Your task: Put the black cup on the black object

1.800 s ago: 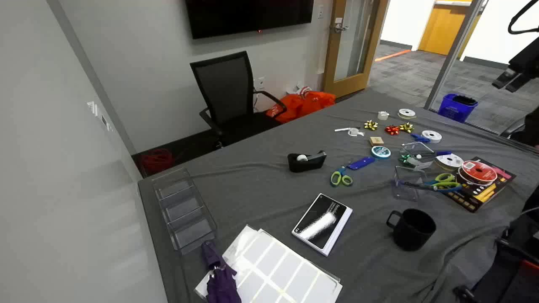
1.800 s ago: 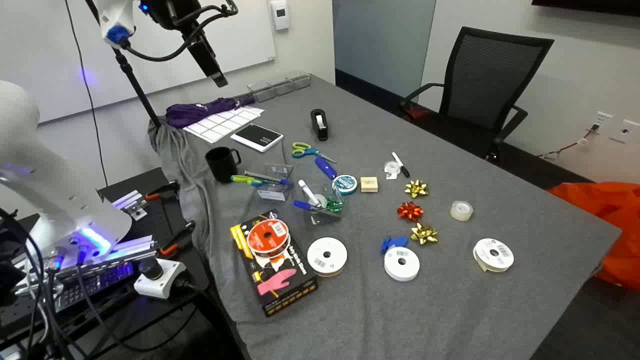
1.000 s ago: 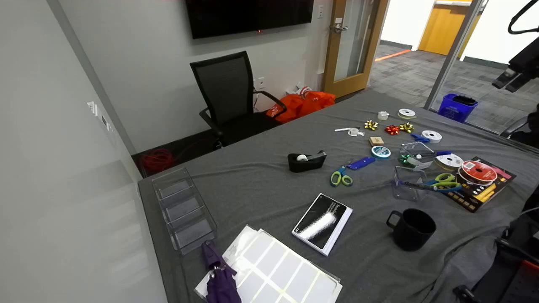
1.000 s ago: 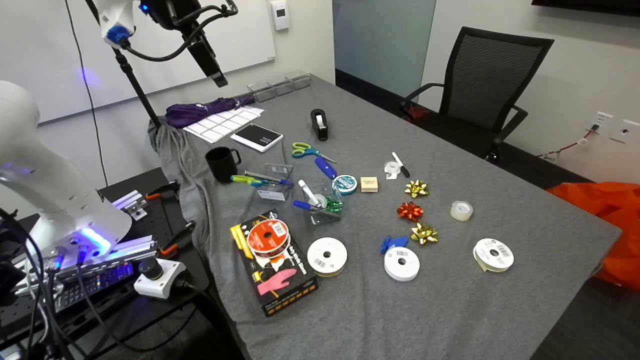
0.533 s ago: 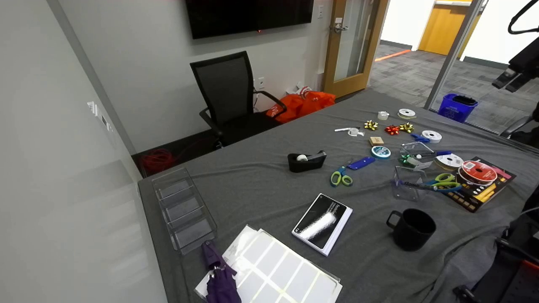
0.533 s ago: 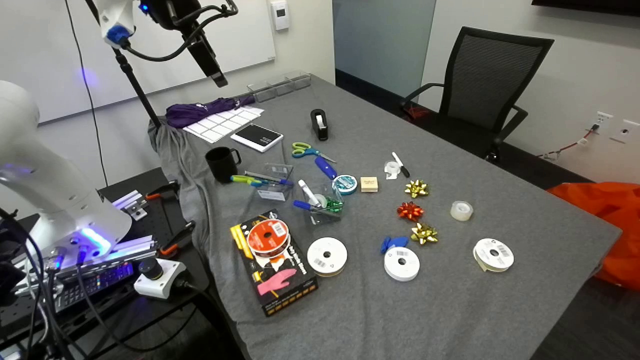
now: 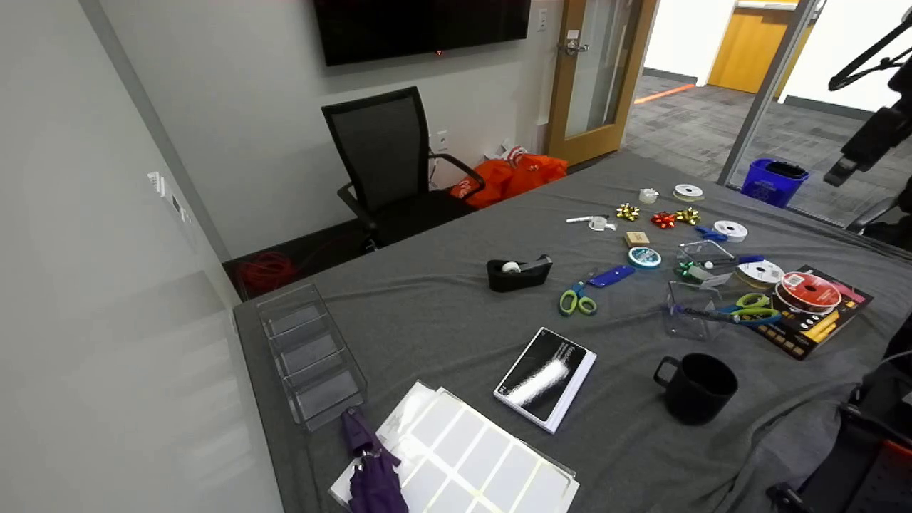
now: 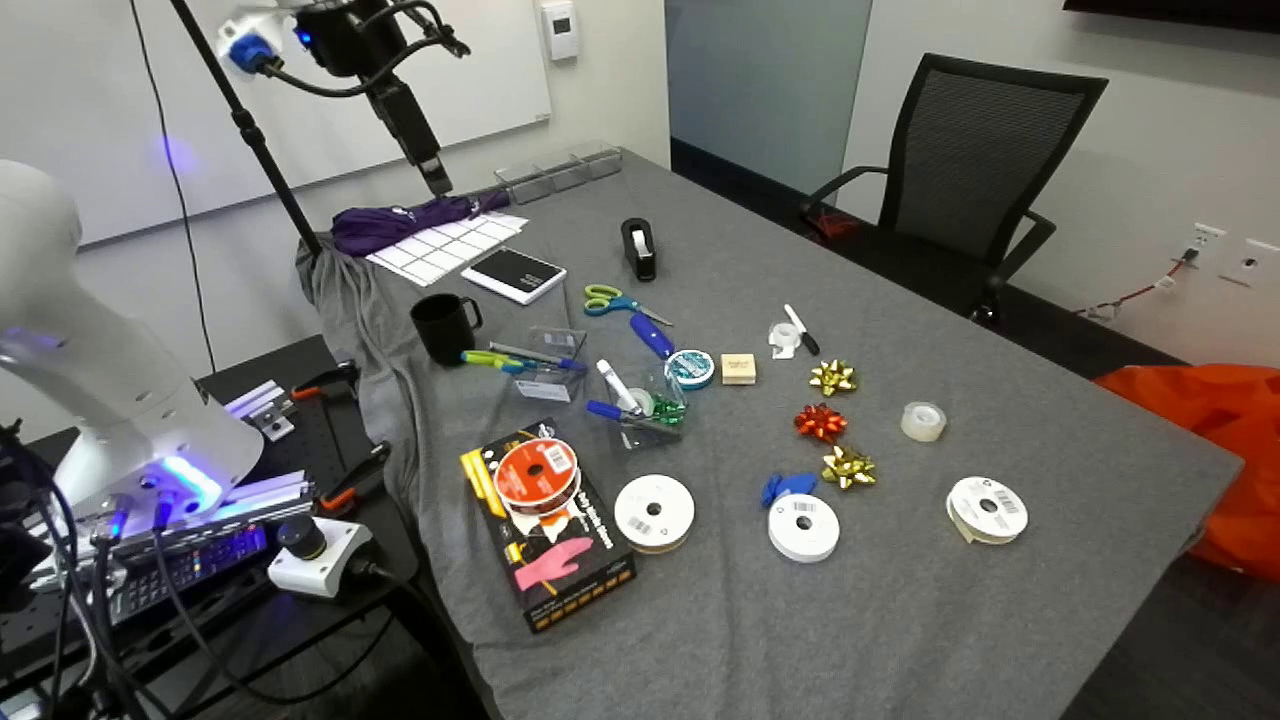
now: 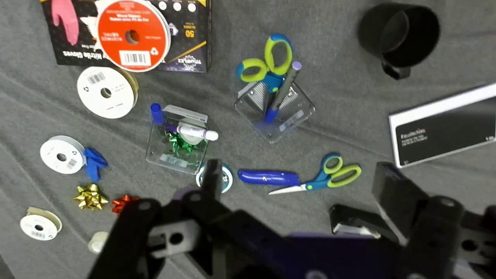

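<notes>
The black cup stands upright on the grey cloth, its handle toward the black object. The cup and the flat, white-edged black object lie apart in both exterior views. In the wrist view the cup is at the upper right. The black object is below it, cut off by the right edge. My gripper is open and empty, its fingers wide apart. It hangs high above the table in both exterior views, away from the cup.
A clear holder with scissors and a pen stands near the cup. Label sheets, a purple umbrella and a tape dispenser lie around the black object. A glove box with ribbon spools is farther off.
The arm was still, then my gripper has moved slightly lower and turned a little within the last half second. The cup and black object have not moved.
</notes>
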Robot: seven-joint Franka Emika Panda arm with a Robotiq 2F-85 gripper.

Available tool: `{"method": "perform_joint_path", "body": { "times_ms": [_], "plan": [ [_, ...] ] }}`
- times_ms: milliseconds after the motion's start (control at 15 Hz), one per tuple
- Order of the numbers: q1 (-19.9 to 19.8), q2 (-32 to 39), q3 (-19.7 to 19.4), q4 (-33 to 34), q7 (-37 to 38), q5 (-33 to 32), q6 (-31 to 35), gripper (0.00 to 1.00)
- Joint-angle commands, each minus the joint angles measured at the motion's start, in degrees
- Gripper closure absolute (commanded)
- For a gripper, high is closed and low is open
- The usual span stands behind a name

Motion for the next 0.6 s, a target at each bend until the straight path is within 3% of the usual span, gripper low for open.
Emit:
{"method": "perform_joint_path", "body": {
  "times_ms": [0,533],
  "plan": [
    [-1.5,3.6,6.3,-2.1,4.7,-6.4,1.9,0.0],
    [-0.1,12.3,11.9,-4.2,14.8,-9.5,6.9,0.0]
  ]
}}
